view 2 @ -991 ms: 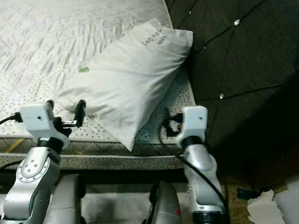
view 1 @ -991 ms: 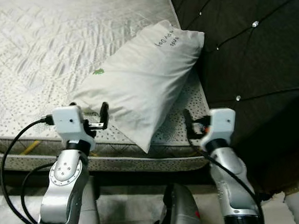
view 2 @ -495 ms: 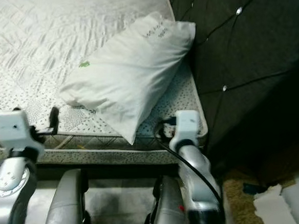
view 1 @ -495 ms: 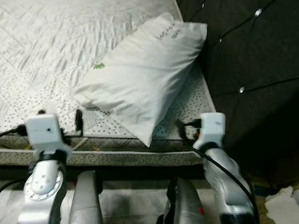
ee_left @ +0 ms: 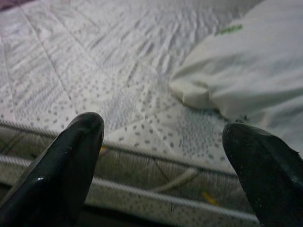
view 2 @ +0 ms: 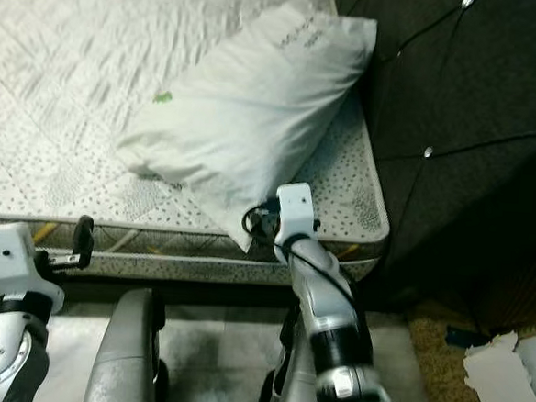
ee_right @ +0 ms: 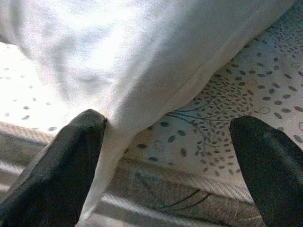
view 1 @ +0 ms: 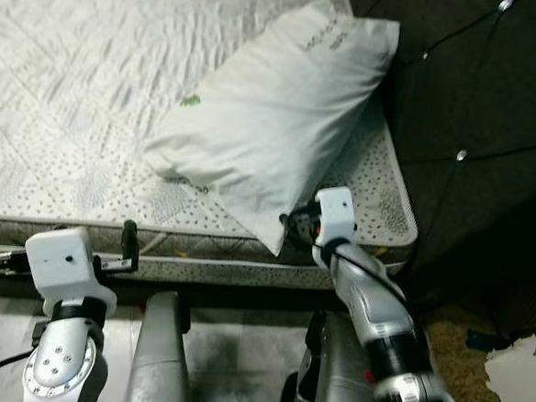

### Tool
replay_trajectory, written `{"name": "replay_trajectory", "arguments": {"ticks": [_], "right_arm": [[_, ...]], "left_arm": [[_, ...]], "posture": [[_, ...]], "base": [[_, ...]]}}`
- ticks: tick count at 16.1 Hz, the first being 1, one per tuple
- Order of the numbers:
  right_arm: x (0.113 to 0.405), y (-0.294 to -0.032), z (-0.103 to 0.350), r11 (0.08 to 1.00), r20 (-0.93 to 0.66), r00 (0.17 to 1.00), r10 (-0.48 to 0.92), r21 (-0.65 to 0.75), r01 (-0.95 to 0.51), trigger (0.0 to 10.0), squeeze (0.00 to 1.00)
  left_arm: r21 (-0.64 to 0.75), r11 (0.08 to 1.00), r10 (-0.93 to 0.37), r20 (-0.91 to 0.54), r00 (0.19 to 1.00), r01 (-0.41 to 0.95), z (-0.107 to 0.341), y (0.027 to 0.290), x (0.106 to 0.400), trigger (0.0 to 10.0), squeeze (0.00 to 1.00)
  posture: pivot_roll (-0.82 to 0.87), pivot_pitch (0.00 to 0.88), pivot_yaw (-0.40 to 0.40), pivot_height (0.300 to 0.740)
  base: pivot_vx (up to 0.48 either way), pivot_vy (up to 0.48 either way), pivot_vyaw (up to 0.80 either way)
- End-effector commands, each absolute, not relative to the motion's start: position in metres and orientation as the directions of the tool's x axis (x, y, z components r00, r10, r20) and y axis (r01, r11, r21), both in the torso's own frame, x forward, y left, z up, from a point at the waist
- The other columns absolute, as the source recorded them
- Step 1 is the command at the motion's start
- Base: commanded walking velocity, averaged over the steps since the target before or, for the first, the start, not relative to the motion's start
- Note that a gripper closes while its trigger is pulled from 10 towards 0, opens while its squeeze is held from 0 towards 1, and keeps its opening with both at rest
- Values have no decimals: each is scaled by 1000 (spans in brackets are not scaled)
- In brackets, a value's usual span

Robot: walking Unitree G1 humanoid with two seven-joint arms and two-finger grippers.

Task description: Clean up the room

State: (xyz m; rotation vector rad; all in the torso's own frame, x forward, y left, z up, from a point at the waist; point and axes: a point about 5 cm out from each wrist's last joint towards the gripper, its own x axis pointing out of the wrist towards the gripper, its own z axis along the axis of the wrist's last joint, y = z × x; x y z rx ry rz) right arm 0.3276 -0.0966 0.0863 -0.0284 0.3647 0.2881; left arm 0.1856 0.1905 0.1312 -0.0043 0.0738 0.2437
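Observation:
A white pillow (view 1: 274, 109) with a small green tag lies slanted on the bare quilted mattress (view 1: 72, 105), its far end against the headboard. One pillow corner hangs over the mattress edge. My right gripper (ee_right: 168, 125) is at that corner (view 1: 270, 238). It is open, with one finger (ee_right: 71, 161) touching the pillow cloth and the other out over the mattress. My left gripper (ee_left: 161, 130) is open and holds nothing. It is above mattress height, just in front of the edge, left of the pillow.
A dark tufted headboard (view 1: 478, 87) rises on the right beside the pillow. On the floor at the right lie a brown mat (view 1: 452, 333) and white paper (view 1: 519, 366). My own legs (view 1: 160, 359) stand close against the bed frame.
The view has shifted. My right gripper has moved left, up to the pillow's overhanging corner. My left gripper has moved back toward me and slightly down.

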Motion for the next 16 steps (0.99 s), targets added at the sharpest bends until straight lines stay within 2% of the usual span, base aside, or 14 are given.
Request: {"name": "replay_trajectory", "arguments": {"ticks": [1,4,7,8,9,12,16], "right_arm": [[338,-99,85,970,-357,906,227,4,-241,10000,0],[363,-96,101,993,-316,942,113,-1,-120,10000,0],[373,-81,113,995,-294,950,103,45,-94,10000,0],[375,-72,116,992,-286,951,117,83,-97,1294,0],[376,-64,119,986,-284,949,136,131,-102,0,0],[380,-51,128,971,-279,948,157,220,-96,0,0],[384,-57,130,964,-270,954,126,262,-53,0,0]], "left_arm": [[1,974,224,-86,971,-225,134,188,185,10000,0],[27,975,223,-79,972,-221,138,190,184,10000,0],[40,972,232,-86,969,-230,139,192,180,10000,0],[40,972,236,-89,968,-233,139,192,180,10000,0],[38,971,240,-87,967,-237,139,191,180,10000,0],[36,970,244,-75,967,-242,141,191,186,10000,0],[32,971,237,-63,969,-235,142,190,192,10000,0]], "posture": [[249,223,-55,566],[270,234,-58,566],[289,235,-69,566],[295,234,-73,566],[298,232,-75,566],[298,212,-77,566],[289,197,-74,566]], "base": [[0,0,0],[0,0,0],[0,0,0],[0,0,0],[0,0,0],[0,0,0],[0,0,0]]}}
